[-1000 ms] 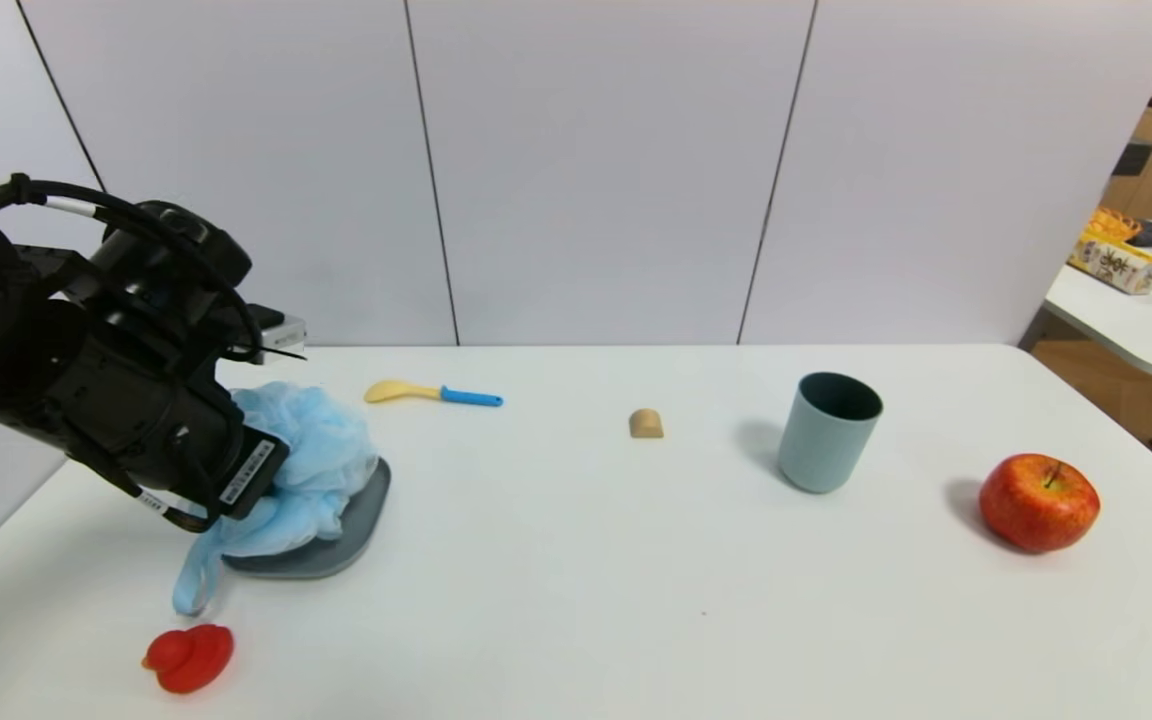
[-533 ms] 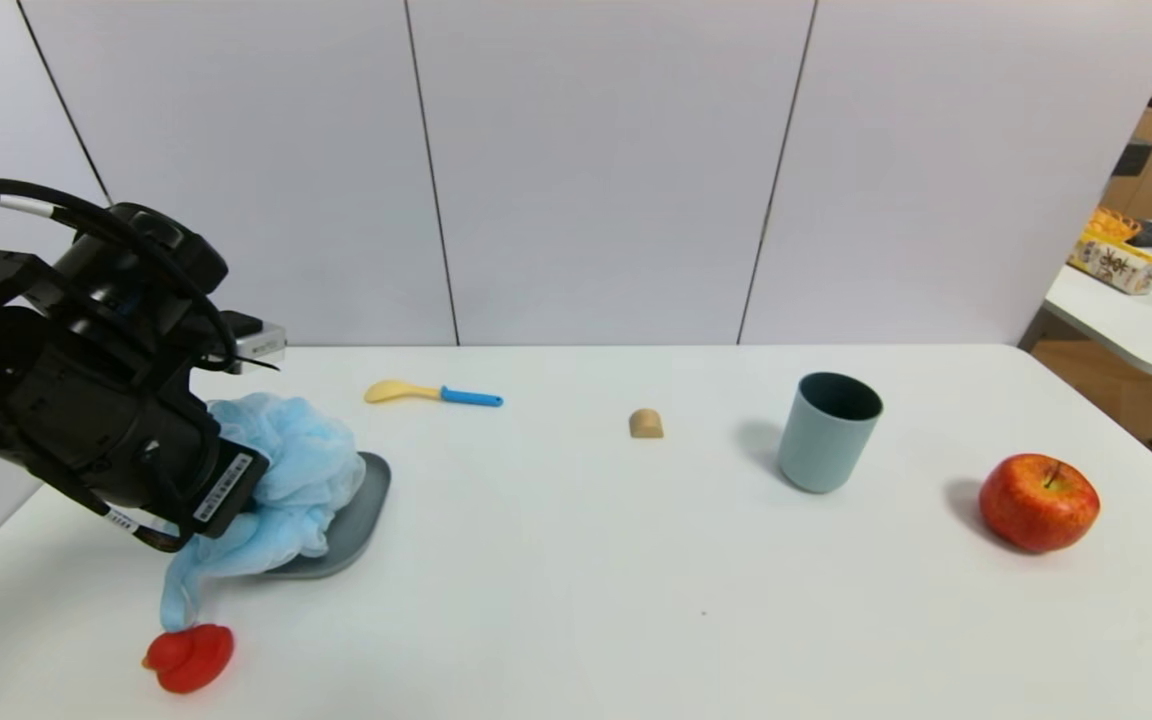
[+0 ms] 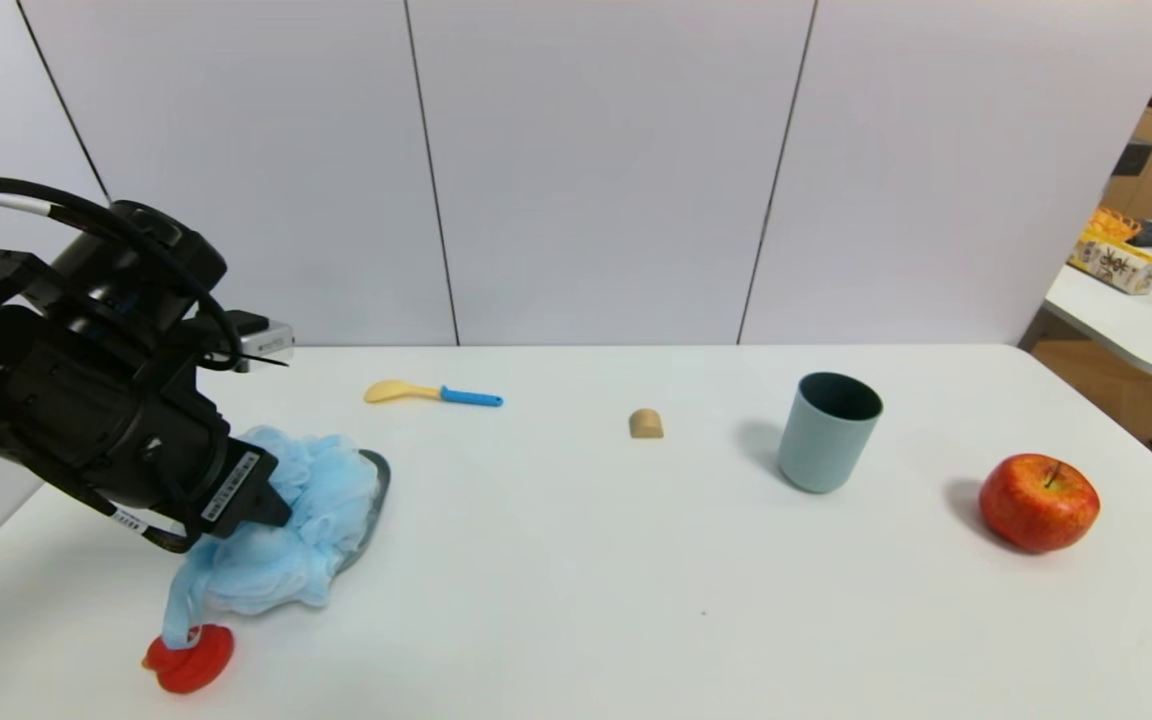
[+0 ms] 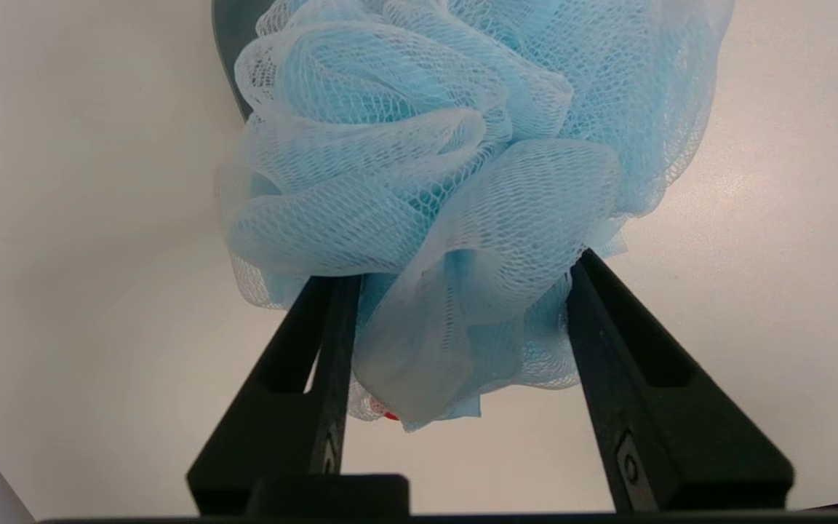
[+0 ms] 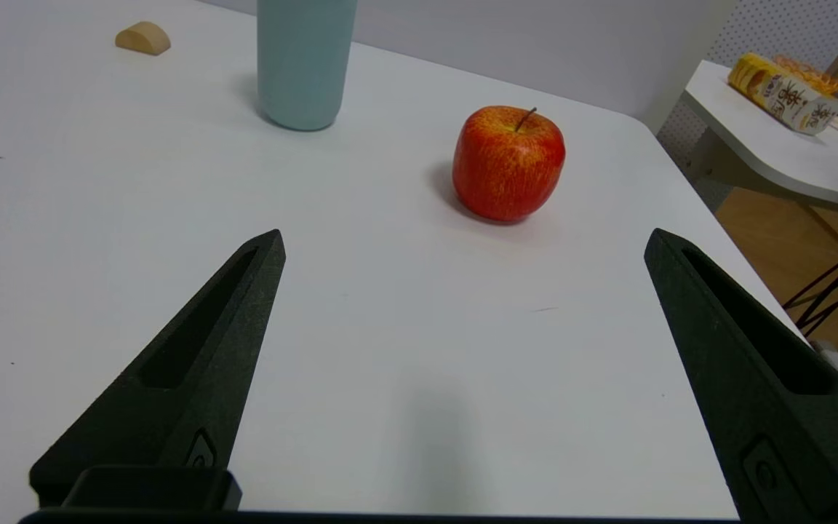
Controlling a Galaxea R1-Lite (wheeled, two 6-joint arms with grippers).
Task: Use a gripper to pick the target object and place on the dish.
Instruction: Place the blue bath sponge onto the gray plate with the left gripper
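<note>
The light-blue mesh pouf (image 3: 311, 515) rests on the grey dish (image 3: 377, 488), covering most of it and spilling over its near edge. Only the dish's right rim shows in the head view, and a dark sliver of the dish (image 4: 232, 38) in the left wrist view. My left gripper (image 3: 268, 505) is at the pouf's left side, low over the table. Its fingers (image 4: 612, 342) stand apart, open, with loose folds of the pouf (image 4: 426, 145) between them. The pouf's ribbon tail (image 3: 179, 605) hangs down to a red toy (image 3: 189, 659). My right gripper (image 5: 464, 240) hovers open over bare table.
A yellow spoon with a blue handle (image 3: 433, 393) lies behind the dish. A small wooden block (image 3: 646, 423), a grey-blue cup (image 3: 828, 430) and a red apple (image 3: 1039, 501) stand to the right. A second table with clutter (image 3: 1136, 290) is far right.
The left arm shifted slightly left with the pouf. Its fingers have parted, and the pouf has sunk and spread over the dish. The ribbon tail now reaches the red toy.
</note>
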